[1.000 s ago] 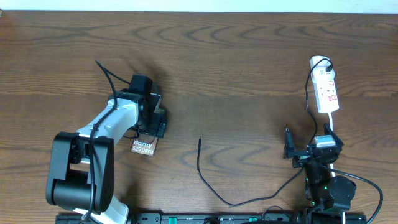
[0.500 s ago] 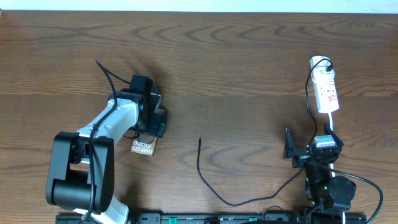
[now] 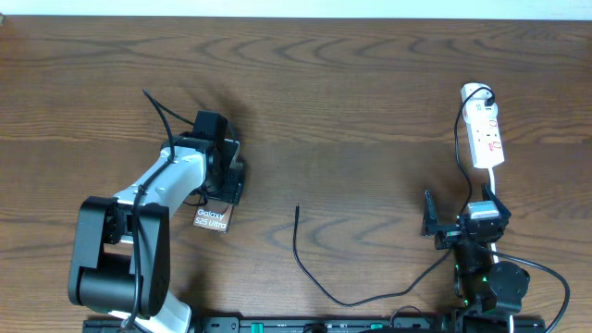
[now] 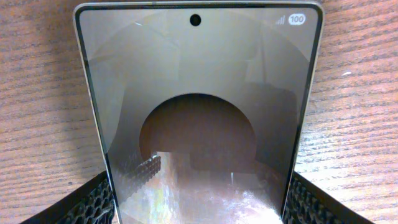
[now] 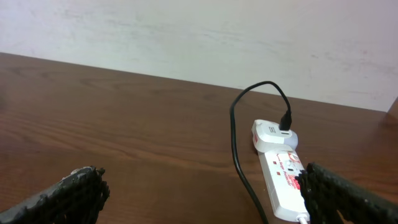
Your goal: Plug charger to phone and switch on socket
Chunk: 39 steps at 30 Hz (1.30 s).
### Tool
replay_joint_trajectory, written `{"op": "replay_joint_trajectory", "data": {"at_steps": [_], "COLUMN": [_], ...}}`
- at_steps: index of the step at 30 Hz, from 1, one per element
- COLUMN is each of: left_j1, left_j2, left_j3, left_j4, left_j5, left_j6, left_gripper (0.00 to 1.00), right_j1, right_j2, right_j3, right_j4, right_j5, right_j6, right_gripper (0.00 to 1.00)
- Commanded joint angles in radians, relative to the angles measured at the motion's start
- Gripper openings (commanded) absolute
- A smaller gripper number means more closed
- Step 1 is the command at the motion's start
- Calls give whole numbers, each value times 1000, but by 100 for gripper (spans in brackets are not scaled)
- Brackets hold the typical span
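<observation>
Flat on the wooden table [image 3: 370, 92], left of the middle: the phone [image 3: 212, 220], face up. Shows white "Galaxy S25 Ultra" lettering on the end that pokes out toward the near edge, the rest hidden in the overhead view beneath the left gripper [image 3: 229, 180]. In the left wrist view, the phone [image 4: 199, 93] fills nearly everything: dark glossy screen, a small round camera hole at the far end, a "100" badge in the far right corner. Flanked there by two black ribbed fingers [image 4: 93, 202], one at each long edge, jaws spread to about the handset's width. Cannot tell whether these press on the edges or sit just beside them. To the right of the phone and apart from it: the charger [image 3: 296, 231], its free plug tip pointing away from the near edge and touching nothing. Curves from there down toward the near edge, then sweeps right toward the right arm. Farther right: the right gripper [image 3: 460, 213], jaws spread wide, holding nothing, over bare wood. Just beyond it, near the table's right end: the socket [image 3: 487, 134], lying lengthwise away from the near edge, red markings on its white face. At its far end: a white round plug [image 3: 475, 92]. From the right wrist, apparently the charger [image 5: 235, 143] again, arching out of that plug and running down left of the socket [image 5: 286, 183]. Behind the table, a pale wall [image 5: 186, 37].
</observation>
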<state>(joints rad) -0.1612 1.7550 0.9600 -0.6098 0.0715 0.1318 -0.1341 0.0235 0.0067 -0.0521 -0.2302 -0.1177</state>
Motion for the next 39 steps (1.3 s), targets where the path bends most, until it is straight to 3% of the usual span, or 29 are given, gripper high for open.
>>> {"op": "replay_joint_trajectory", "data": {"at_steps": [1, 5, 8, 9, 21, 39], "left_j1": [-2, -2, -2, -2, -2, -2], "left_j2": [40, 40, 40, 40, 39, -24], "left_j3": [-42, -42, -42, -42, -19, 137], "left_j4": [-14, -14, -14, -14, -18, -159], "left_j5": [-12, -12, -12, -12, -12, -2], "left_j6": [5, 5, 5, 5, 3, -3], "left_gripper": [61, 46, 13, 8, 7, 7], "right_j1": [4, 4, 4, 4, 4, 4], "right_j2": [-4, -4, -4, -4, -4, -4], "right_j3": [-1, -1, -1, -1, -1, -1], "right_j4": [-5, -5, -5, -5, -5, -5], "right_j5": [3, 3, 3, 3, 2, 2], "right_j6": [-11, -11, -11, -11, -11, -11], "right_gripper": [99, 99, 99, 99, 99, 99]}}
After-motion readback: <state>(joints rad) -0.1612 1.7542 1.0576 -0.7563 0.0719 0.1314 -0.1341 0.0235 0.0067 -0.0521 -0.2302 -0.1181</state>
